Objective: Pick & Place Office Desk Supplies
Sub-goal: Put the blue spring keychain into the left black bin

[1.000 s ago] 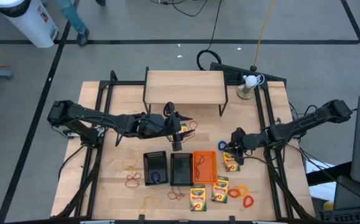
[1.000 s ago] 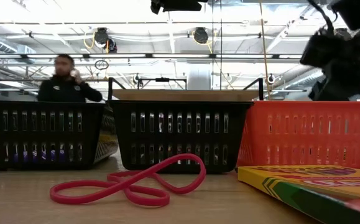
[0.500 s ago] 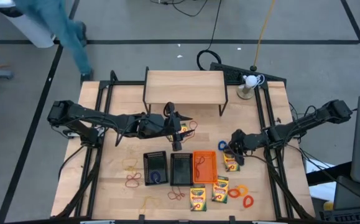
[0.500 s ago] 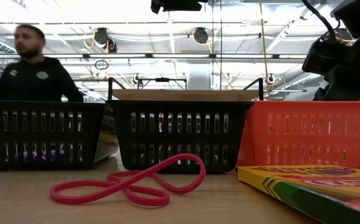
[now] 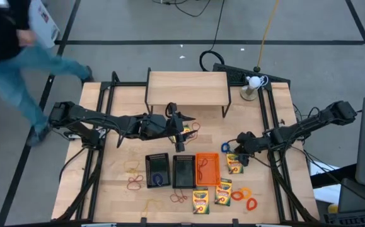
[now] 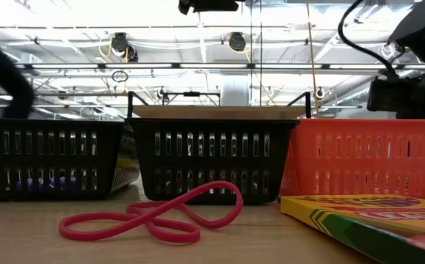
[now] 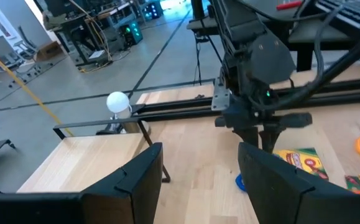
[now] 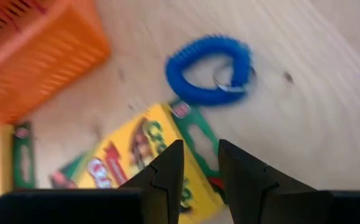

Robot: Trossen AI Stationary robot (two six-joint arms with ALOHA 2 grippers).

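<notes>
While the left arm waits near the middle of the tabletop (image 5: 113, 173), just in front of the wooden shelf (image 5: 186, 87), we see our left gripper (image 5: 181, 135) with its fingers (image 7: 130, 180) spread well apart and nothing between them. Beside it lie a crayon box and a reddish band, partly hidden by the arm.

Our right gripper (image 5: 240, 150) hangs over the right part of the tabletop, above a yellow-and-green crayon box (image 5: 234, 162) and just beside a blue coiled band (image 5: 225, 147). From the right wrist view, its fingers (image 8: 167, 171) stand a narrow gap apart, with the crayon box (image 8: 136, 158) showing below them; nothing is clamped between them.

Three mesh trays sit in a row near the front edge: a black tray (image 5: 157, 170) on the left with a blue band inside, a second black tray (image 5: 183, 171) in the middle, and an orange tray (image 5: 207, 169) on the right with a dark red band in it. Two more crayon boxes (image 5: 201, 200) (image 5: 223, 191) lie in front of the orange tray. Orange and red bands (image 5: 245, 198) rest to their right, a red band (image 5: 179, 198) lies in front of the black trays, and red and yellow bands (image 5: 133, 183) sit left of them.

A small white ball on a stand (image 5: 253, 82) is at the far right corner. A person (image 5: 9, 53) is on the floor beyond the left side.
</notes>
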